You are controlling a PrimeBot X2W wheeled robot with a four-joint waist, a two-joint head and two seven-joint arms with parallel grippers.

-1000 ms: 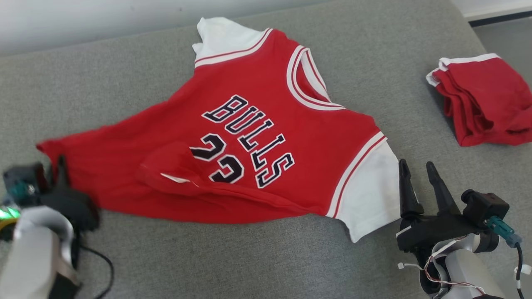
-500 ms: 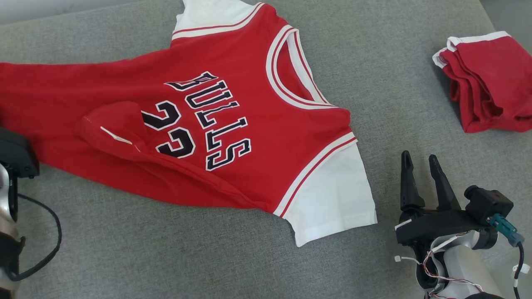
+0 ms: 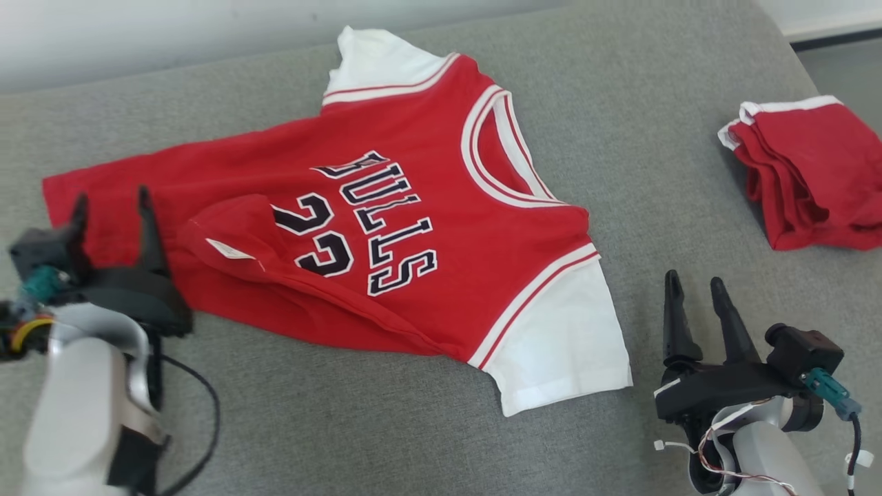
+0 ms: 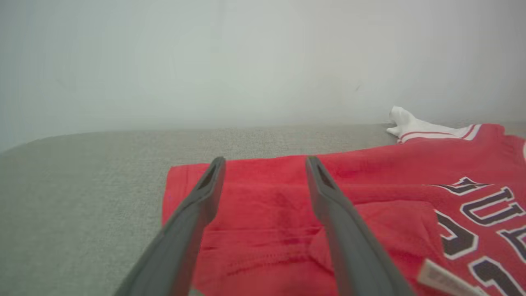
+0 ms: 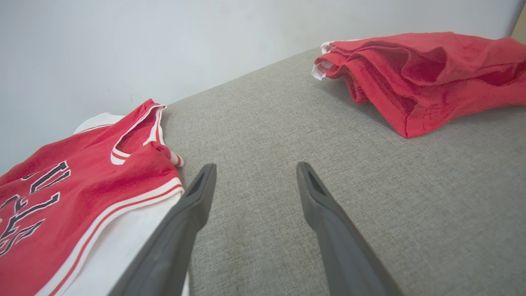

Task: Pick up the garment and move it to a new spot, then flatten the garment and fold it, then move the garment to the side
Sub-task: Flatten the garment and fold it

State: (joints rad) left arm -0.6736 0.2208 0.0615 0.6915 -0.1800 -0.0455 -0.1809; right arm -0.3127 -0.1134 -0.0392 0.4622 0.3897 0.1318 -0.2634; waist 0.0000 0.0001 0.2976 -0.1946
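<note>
Opened since a second ago, the left gripper [image 3: 112,196] spreads its fingers over the hem of the red fabric "BULLS" jersey with white sleeves [image 3: 482,241], which lies to its right on the grey woven cushion [image 3: 620,138]. Spread and empty, the right gripper [image 3: 694,279] sits beside the near sleeve; a folded red white-edged garment [image 3: 813,172] lies ahead, rightward.

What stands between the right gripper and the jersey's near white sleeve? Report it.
Nothing visible. The open right gripper sits beside the white sleeve of the jersey, with bare grey cushion between them. The folded red garment lies farther off to the right, out of the way.
</note>
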